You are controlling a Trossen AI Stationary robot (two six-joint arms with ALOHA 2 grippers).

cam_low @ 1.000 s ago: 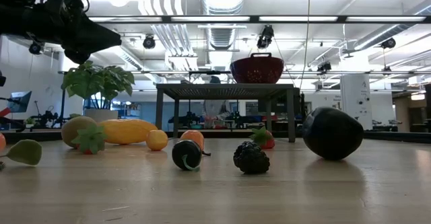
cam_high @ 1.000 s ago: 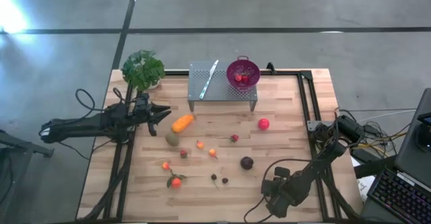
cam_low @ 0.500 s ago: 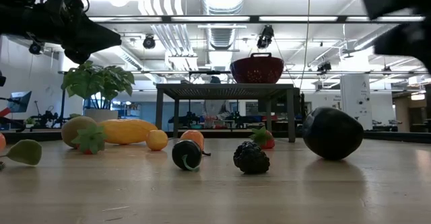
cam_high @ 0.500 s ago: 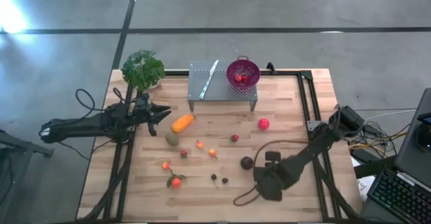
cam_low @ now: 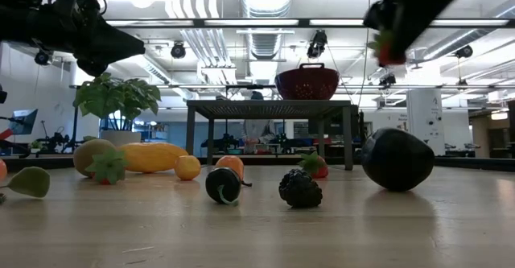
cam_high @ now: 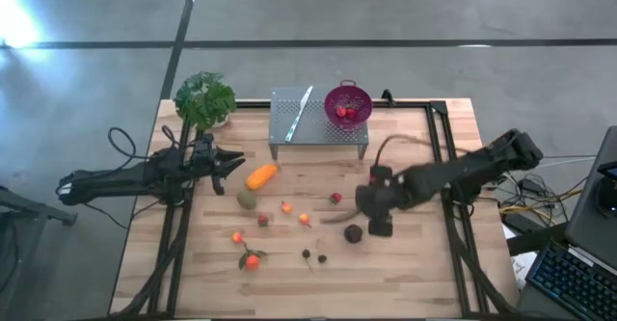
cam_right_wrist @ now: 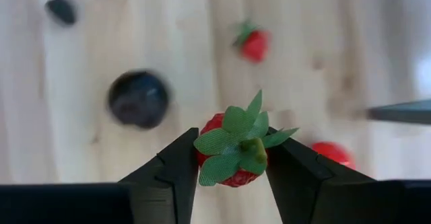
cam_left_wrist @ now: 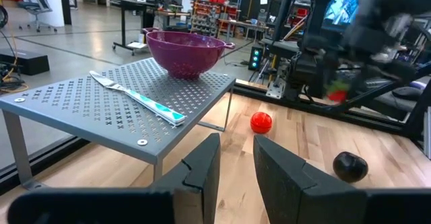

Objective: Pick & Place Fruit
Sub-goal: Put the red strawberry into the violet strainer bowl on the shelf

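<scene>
My right gripper (cam_high: pixel 379 223) hangs high over the table's middle right, shut on a small red strawberry with green leaves (cam_right_wrist: pixel 229 153). The low view shows this strawberry (cam_low: pixel 392 53) well above the tabletop. Below it lie the dark purple ball (cam_high: pixel 353 232), another strawberry (cam_high: pixel 335 198) and a red ball (cam_right_wrist: pixel 333 153). An elongated orange fruit (cam_high: pixel 260 176), an olive-green one (cam_high: pixel 247 199) and several tiny pieces rest on the wood. My left gripper (cam_high: pixel 234 162) waits at the table's left, level and open, with nothing between its fingers (cam_left_wrist: pixel 202 173). My right gripper pinches the strawberry's red body (cam_right_wrist: pixel 210 126) between its two fingers, one on each side, with the leafy cap facing the wrist. The fingers slant steeply down from the table's right. The berry is lifted clear of the table.
A purple colander (cam_high: pixel 347 104) holding red pieces stands on a grey perforated stand (cam_high: pixel 323 128) at the far middle, beside a long utensil (cam_high: pixel 299 112). A leafy plant (cam_high: pixel 204 99) sits at the far left corner. Black rails (cam_high: pixel 439 157) run along the table's sides.
My right gripper has risen from the table's near right corner and swung toward the far edge and the table's middle, turning as it went. It now hangs above the dark purple ball. The fruits on the table have stayed where they were.
</scene>
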